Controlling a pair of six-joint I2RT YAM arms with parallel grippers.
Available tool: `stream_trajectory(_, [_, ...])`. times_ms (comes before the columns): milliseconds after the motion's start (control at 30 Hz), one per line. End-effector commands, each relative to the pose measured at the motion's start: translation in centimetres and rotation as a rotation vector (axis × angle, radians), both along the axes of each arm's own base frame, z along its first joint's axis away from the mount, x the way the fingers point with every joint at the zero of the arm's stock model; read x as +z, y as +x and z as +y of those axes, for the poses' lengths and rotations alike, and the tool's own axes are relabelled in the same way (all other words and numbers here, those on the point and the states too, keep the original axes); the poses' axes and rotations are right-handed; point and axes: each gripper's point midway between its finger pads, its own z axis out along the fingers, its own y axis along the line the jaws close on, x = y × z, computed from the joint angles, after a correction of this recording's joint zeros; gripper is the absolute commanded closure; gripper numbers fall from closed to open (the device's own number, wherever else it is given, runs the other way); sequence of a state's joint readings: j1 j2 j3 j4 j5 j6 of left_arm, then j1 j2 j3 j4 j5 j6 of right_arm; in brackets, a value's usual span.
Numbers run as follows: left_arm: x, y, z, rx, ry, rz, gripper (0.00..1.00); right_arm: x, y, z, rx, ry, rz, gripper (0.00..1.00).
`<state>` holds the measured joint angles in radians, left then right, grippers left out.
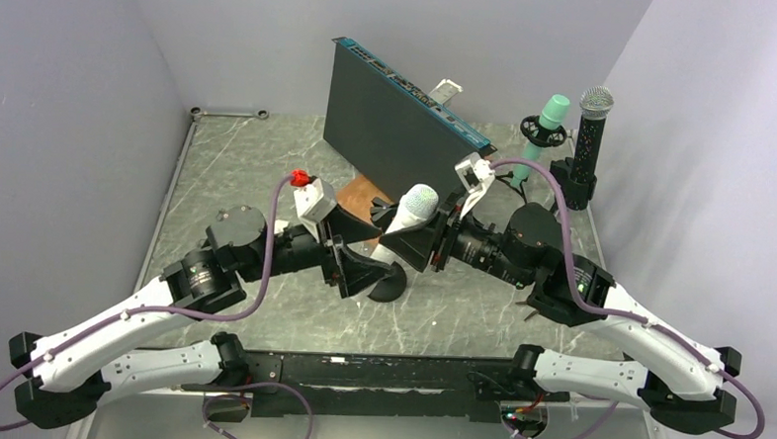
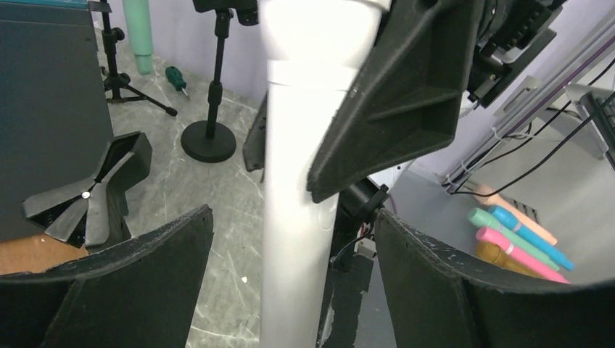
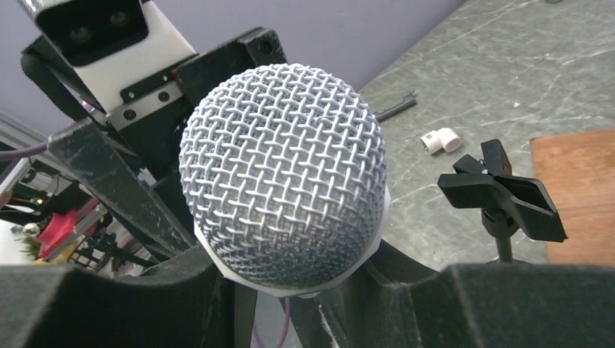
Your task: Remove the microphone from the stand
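The white microphone (image 1: 410,211) with a silver mesh head (image 3: 283,181) is held tilted above the table centre. My right gripper (image 1: 405,245) is shut on its body just below the head, and one of its black fingers (image 2: 391,94) presses on the white body (image 2: 301,181). My left gripper (image 1: 358,250) is open, its jaws standing either side of the lower body (image 2: 290,217) with a gap on both sides. The stand's black clip (image 3: 500,196) is empty and apart from the microphone; it also shows in the left wrist view (image 2: 87,196). Its round base (image 1: 390,284) sits below the grippers.
A dark upright panel (image 1: 399,121) stands behind. A teal microphone on a tripod (image 1: 547,118) and a black microphone on a stand (image 1: 591,139) are at the back right. A wooden board (image 1: 361,194) lies under the arms. A small white fitting (image 3: 441,139) lies on the table.
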<state>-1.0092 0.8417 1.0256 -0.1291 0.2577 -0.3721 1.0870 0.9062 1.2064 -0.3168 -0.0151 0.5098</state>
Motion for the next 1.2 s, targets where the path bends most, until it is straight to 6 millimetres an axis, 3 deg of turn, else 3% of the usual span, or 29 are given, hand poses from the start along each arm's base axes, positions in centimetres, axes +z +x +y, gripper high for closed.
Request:
stream_trajectory(0, [1.1, 0.3, -0.1, 0.049, -0.005, -0.057, 0.18, 3.9, -0.4, 0.1, 0.016, 0.152, -0.031, 1.0])
stream_trajectory(200, [-0.1, 1.5, -0.4, 0.106, 0.049, -0.007, 0.4, 4.1, -0.5, 0.2, 0.027, 0.175, -0.028, 1.0])
stream_trajectory(267, [-0.1, 1.3, -0.5, 0.095, 0.042, -0.005, 0.43, 4.0, -0.5, 0.3, 0.025, 0.172, -0.025, 1.0])
stream_trajectory(367, [0.8, 0.7, -0.5, 0.071, -0.005, -0.016, 0.58, 3.8, -0.4, 0.5, 0.028, 0.165, -0.026, 0.99])
stream_trajectory(400, [1.0, 0.6, -0.4, 0.065, -0.015, -0.02, 0.65, 3.7, -0.3, 0.5, 0.025, 0.163, -0.028, 0.91])
stream_trajectory(533, [1.4, 0.9, 0.5, 0.105, 0.011, -0.016, 1.0, 3.4, 0.0, -0.2, -0.011, 0.154, -0.036, 0.36])
stream_trajectory(600, [1.3, 1.3, 1.2, 0.142, 0.039, -0.018, 1.0, 3.2, 0.5, -1.1, -0.053, 0.148, -0.041, 0.08])
stream_trajectory(633, [1.2, 1.6, 1.6, 0.161, 0.05, -0.023, 1.0, 3.0, 0.6, -1.5, -0.073, 0.147, -0.042, 0.01])
stream_trajectory(767, [0.9, 2.5, 3.6, 0.256, 0.105, -0.034, 1.0, 2.2, 1.5, -3.2, -0.163, 0.128, -0.029, 0.0])
stream_trajectory(933, [0.1, 5.0, 7.9, 0.477, 0.193, -0.034, 1.0, 1.0, 2.4, -5.3, -0.261, 0.081, -0.014, 0.0])
stream_trajectory(1167, [-2.9, 8.8, 13.9, 0.698, 0.301, 0.03, 1.0, 0.8, 2.3, -6.8, -0.297, 0.079, -0.027, 0.0])
